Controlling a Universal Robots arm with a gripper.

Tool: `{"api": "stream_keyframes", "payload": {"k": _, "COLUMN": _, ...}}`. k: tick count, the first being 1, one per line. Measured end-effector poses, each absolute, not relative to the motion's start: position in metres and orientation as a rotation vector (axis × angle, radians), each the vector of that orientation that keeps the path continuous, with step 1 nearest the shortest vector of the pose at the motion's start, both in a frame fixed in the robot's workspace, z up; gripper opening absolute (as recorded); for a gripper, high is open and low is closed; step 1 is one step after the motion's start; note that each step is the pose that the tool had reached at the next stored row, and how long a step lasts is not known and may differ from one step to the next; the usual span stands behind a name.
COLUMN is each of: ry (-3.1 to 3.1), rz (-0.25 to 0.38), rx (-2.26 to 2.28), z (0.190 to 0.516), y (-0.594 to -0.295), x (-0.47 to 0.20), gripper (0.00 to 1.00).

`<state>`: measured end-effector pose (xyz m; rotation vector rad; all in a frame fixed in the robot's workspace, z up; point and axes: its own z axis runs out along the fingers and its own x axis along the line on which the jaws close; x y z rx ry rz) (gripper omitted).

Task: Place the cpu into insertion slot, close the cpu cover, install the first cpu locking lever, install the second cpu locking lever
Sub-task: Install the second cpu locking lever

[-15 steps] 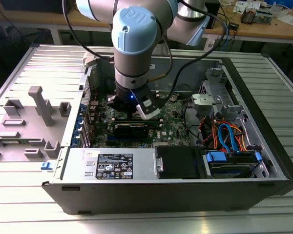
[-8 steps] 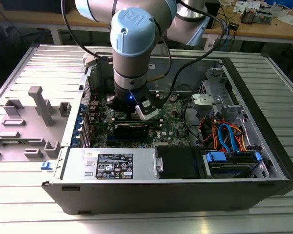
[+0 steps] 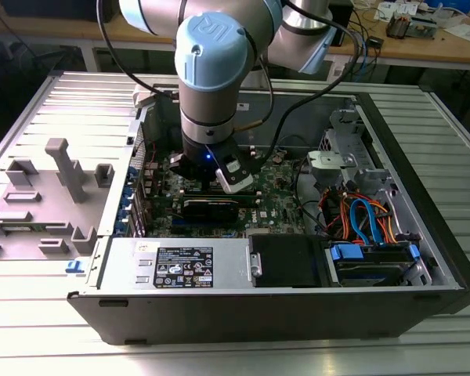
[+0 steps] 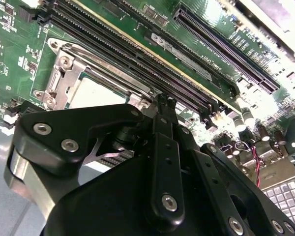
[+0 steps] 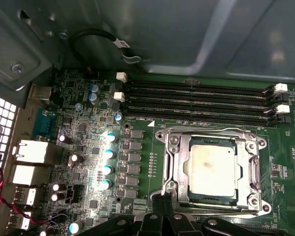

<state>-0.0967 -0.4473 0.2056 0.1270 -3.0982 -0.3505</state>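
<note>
Under closed cpu cover (image 5: pixel 246 147), cpu (image 5: pixel 212 168)

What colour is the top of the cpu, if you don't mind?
Dull silver-grey on the cpu, clearest in the first wrist view.

Glare whitens my motherboard (image 5: pixel 88 162) capacitors in the first wrist view; the second wrist view blows out toward the far corner, my black body dim.

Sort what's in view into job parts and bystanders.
Job: cpu seated in the insertion slot, cpu cover down around it, tool at its edge.
Bystanders: memory slots, capacitors, drive cables, grey plastic tray.
</note>
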Motion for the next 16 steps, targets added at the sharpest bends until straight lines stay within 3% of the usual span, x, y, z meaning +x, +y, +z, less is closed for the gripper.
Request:
{"api": "stream_keyframes", "payload": {"k": 7, "ry": -3.095, "rz": -0.392, "rx": 0.127, "z": 0.2043, "y": -0.4472, "x": -0.097, "gripper": 0.11}}
{"api": "stream_keyframes", "payload": {"k": 16, "ry": -3.094, "rz": -0.393, "rx": 0.127, "z": 0.2027, "y": -0.4472, "x": -0.097, "gripper": 0.11}}
